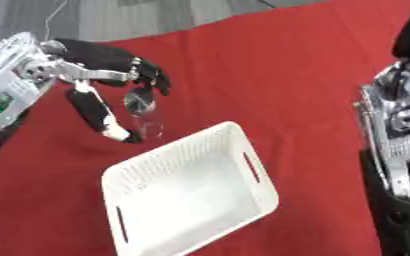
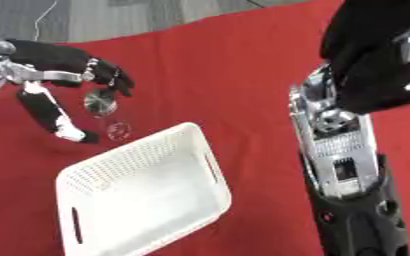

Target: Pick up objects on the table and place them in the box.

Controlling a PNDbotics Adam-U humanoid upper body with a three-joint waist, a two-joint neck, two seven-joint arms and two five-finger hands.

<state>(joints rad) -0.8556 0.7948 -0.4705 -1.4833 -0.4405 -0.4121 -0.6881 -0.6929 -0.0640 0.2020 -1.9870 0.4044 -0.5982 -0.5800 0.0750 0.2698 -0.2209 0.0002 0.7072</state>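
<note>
A white perforated box (image 1: pixel 253 172) with slot handles lies askew on the red cloth, and I see nothing inside it. My left hand (image 1: pixel 103 60) comes in from the upper left, just beyond the box's far left corner. Its fingers curl over a small clear cup (image 1: pixel 141 104) with a round shiny end, and the thumb (image 1: pixel 99 116) reaches beside it. The cup stands upright on the cloth, outside the box. At the right edge my right arm rises, with a black mass that may be my right hand (image 2: pixel 370 55) at its top; how it stands is unclear.
The red cloth (image 1: pixel 278 75) covers the table, with grey floor beyond its far edge. The silver and black right forearm (image 2: pixel 335 145) stands tall beside the box's right side.
</note>
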